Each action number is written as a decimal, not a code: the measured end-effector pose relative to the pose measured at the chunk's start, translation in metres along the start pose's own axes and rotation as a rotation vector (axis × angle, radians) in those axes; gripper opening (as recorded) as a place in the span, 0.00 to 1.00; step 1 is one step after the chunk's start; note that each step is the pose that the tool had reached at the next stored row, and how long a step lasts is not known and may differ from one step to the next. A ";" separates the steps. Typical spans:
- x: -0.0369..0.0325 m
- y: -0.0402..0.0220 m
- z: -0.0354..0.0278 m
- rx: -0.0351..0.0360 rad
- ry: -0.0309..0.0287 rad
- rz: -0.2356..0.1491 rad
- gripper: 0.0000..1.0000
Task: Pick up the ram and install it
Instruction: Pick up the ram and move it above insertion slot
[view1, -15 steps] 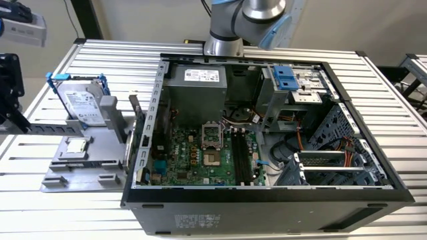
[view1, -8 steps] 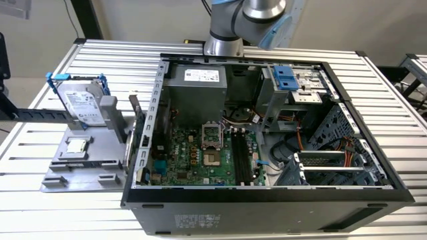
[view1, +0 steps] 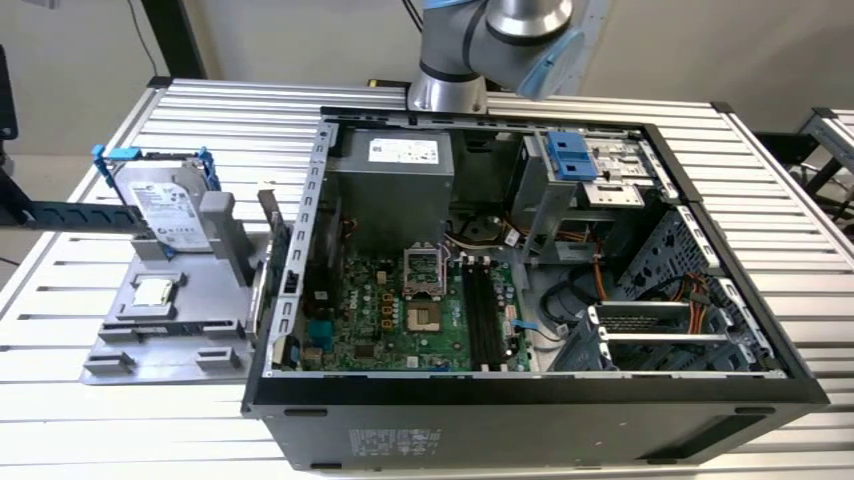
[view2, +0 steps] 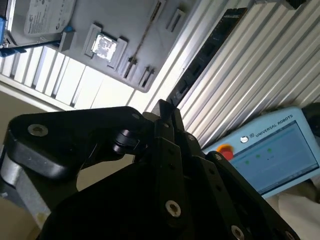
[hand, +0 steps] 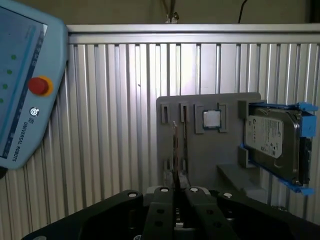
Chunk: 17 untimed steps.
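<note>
In the first wrist view the ram, a thin narrow stick seen edge-on, runs from the tips of the black fingers across the flat grey tray's slotted end; I cannot tell whether they clamp it.

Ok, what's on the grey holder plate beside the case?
The hard drive in its blue frame, the small square chip, and the ram standing on edge in its slots. The gripper hides one end of the plate.
</note>
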<state>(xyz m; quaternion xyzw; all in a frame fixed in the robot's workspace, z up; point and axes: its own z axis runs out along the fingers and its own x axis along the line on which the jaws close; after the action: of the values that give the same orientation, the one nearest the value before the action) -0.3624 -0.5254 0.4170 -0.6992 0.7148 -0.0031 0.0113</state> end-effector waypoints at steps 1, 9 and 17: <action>-0.0001 -0.0050 0.0000 -0.0005 0.0001 0.000 0.00; -0.0009 -0.0412 0.0009 -0.0022 0.0000 0.000 0.00; -0.0017 -0.0772 0.0018 -0.0023 0.0001 0.000 0.00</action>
<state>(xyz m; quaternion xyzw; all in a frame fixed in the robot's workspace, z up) -0.2852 -0.5254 0.4168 -0.6992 0.7148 -0.0023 0.0105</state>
